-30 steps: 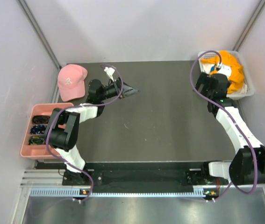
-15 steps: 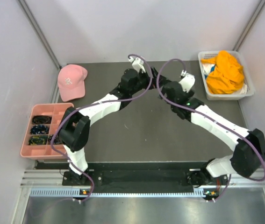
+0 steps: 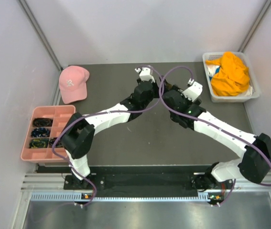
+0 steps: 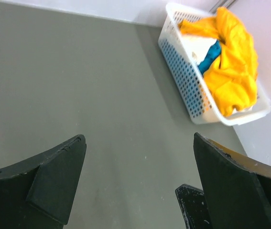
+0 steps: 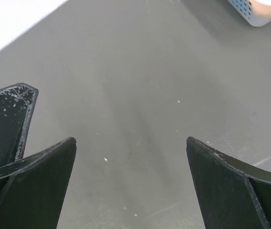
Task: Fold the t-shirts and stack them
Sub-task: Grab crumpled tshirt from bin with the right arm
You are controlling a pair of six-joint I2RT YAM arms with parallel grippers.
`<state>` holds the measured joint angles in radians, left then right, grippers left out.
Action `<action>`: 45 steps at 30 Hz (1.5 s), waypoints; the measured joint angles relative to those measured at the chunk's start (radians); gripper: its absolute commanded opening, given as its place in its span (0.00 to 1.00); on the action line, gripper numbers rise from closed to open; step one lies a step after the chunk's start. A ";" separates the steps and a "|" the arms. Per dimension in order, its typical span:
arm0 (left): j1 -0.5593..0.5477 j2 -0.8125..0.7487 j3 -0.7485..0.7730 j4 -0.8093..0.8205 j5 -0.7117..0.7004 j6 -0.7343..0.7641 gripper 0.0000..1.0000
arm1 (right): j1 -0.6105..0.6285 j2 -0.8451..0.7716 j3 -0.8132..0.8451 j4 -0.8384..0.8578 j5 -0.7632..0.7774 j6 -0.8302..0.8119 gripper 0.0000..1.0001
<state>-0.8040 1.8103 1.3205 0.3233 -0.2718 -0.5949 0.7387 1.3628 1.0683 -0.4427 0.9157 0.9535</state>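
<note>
The t-shirts lie bunched in a white basket [image 3: 255, 97] at the table's far right corner. The bright orange-yellow one [image 3: 231, 71] is on top, with a teal one [image 4: 211, 55] and a white one [image 4: 195, 45] under it. In the left wrist view the basket [image 4: 183, 76] shows at upper right. My left gripper [image 4: 139, 137] is open over bare grey table, nothing between its fingers. My right gripper [image 5: 131, 139] is open too, over bare table. Both wrists meet near the table's far middle, left of the basket; each wrist view shows a finger of the other gripper.
A pink baseball cap [image 3: 73, 83] lies at the far left of the table. A pink compartment tray [image 3: 42, 110] with dark small items sits off the left edge. Grey walls close in the back and sides.
Both arms have swung in to the table's far middle: the left from beside the cap, the right from the basket. Both grippers stayed open and hold nothing.
</note>
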 measured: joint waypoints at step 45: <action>-0.053 -0.407 -0.502 -0.153 -0.506 0.048 0.99 | -0.444 0.089 0.104 0.195 -0.084 -0.592 0.99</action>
<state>-0.8574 1.4036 0.8188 0.1707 -0.7776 -0.5468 0.2943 1.4513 1.1725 -0.2474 0.8322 0.3611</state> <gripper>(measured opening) 0.990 0.987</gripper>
